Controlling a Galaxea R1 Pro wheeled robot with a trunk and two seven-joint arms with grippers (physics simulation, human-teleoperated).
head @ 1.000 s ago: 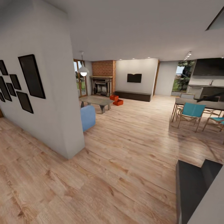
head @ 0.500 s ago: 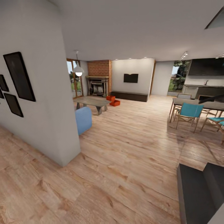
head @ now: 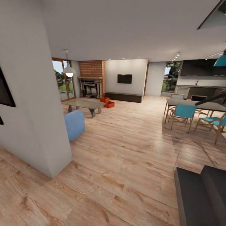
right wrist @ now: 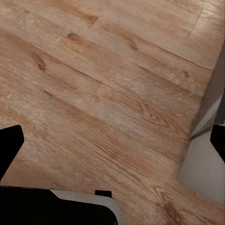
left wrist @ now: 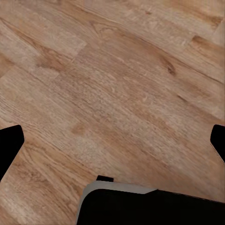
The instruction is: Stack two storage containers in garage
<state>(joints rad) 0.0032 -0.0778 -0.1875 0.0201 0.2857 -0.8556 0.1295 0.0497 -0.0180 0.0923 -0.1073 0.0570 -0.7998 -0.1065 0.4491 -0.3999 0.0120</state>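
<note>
Two orange-red storage containers stand on the light plank floor far across the living room: one nearer the fireplace, the other just in front of it. They are beside the long dark bench. In the left wrist view my left gripper is open above bare planks, its black fingertips wide apart. My right gripper is open too, over planks next to a pale wall base. Neither holds anything.
A grey wall corner juts in close at the left, with a blue armchair and low coffee table behind it. Dining table and teal chairs stand right. Dark stair steps sit at the near right. Open planks run up the middle.
The whole picture has shifted: the camera moved forward, the wall corner now nearer and further left, framed pictures mostly out of view. The containers lie where they were.
</note>
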